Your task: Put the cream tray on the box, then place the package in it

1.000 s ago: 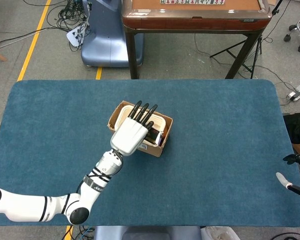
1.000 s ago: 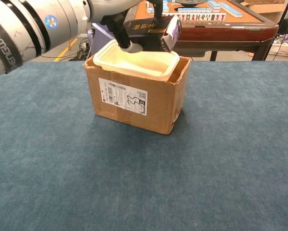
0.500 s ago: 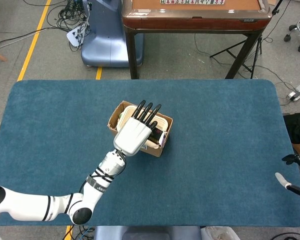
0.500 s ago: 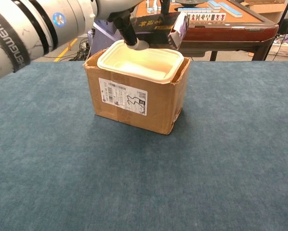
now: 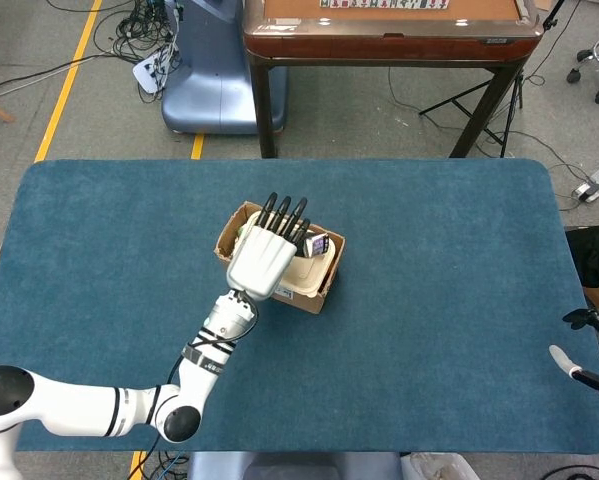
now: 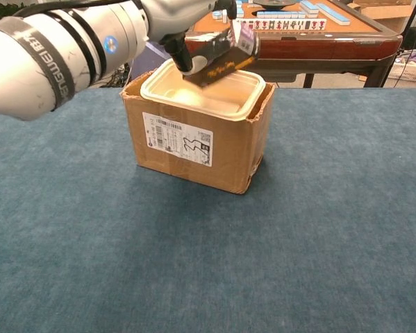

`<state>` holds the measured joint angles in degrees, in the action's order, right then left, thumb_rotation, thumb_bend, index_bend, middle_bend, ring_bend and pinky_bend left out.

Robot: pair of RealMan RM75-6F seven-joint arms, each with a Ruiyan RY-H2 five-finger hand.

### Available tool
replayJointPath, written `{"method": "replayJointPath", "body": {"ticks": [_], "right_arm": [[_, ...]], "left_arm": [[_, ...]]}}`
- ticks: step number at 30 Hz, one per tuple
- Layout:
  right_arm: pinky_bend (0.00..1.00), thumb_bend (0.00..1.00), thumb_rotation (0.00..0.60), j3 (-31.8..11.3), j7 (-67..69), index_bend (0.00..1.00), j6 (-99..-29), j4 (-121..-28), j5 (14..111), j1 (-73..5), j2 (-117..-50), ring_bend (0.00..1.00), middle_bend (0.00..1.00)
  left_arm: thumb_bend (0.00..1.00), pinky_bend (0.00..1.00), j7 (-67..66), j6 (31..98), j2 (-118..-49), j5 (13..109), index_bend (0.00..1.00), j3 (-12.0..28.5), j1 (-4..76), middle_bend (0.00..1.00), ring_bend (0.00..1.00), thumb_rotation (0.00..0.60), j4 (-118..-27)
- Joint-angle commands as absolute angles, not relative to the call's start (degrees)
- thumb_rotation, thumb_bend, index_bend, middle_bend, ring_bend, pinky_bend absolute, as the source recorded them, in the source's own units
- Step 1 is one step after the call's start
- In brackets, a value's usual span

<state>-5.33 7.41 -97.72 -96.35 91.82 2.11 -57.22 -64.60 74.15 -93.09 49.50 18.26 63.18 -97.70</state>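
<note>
Head view: one cardboard box (image 5: pixel 279 262) on blue felt table (image 5: pixel 439 300), one cream tray (image 5: pixel 314 272) seated in its top; left hand (image 5: pixel 267 258) above; right hand (image 5: pixel 589 350) at table edge, grip unclear. Chest view: left hand clamps one package (image 6: pixel 221 54), tilted, over the tray; mahjong table (image 6: pixel 312 31) behind.

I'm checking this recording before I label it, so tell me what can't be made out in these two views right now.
- Package: the head view shows only one end; the left hand covers the rest. The chest view blurs its print.
- Cream tray floor: the head view has the hand over it; the chest view sees only rim and far wall.
- Right hand: cut off by the head view's right edge, absent from the chest view.
- Box label: too small to read.
</note>
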Motion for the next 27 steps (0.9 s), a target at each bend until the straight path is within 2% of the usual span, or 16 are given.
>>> {"method": "replayJointPath", "body": {"ticks": [1, 12, 27], "right_arm": [[0.36, 0.16, 0.600, -5.31, 7.41, 0.47, -97.67, -96.36, 91.82, 2.09, -57.20, 0.45, 0.52], [0.36, 0.16, 0.600, -5.27, 7.45, 0.47, -97.88, -96.37, 92.01, 2.13, -57.18, 0.45, 0.52], [0.36, 0.16, 0.600, -5.09, 5.38, 0.47, -98.09, -96.68, 92.53, 2.17, -57.75, 0.45, 0.52]], "left_arm": [[0.31, 0.04, -65.51, 75.10, -93.65, 48.17, 0.00, 18.36, 63.40, 0.00, 0.00, 0.600, -97.50], [0.31, 0.04, -65.41, 77.93, -90.48, 49.32, 0.00, 15.34, 60.67, 0.00, 0.00, 0.600, -101.77], [0.31, 0.04, -55.24, 83.26, -76.81, 57.91, 0.00, 5.34, 47.84, 0.00, 0.00, 0.600, -116.56]]}}
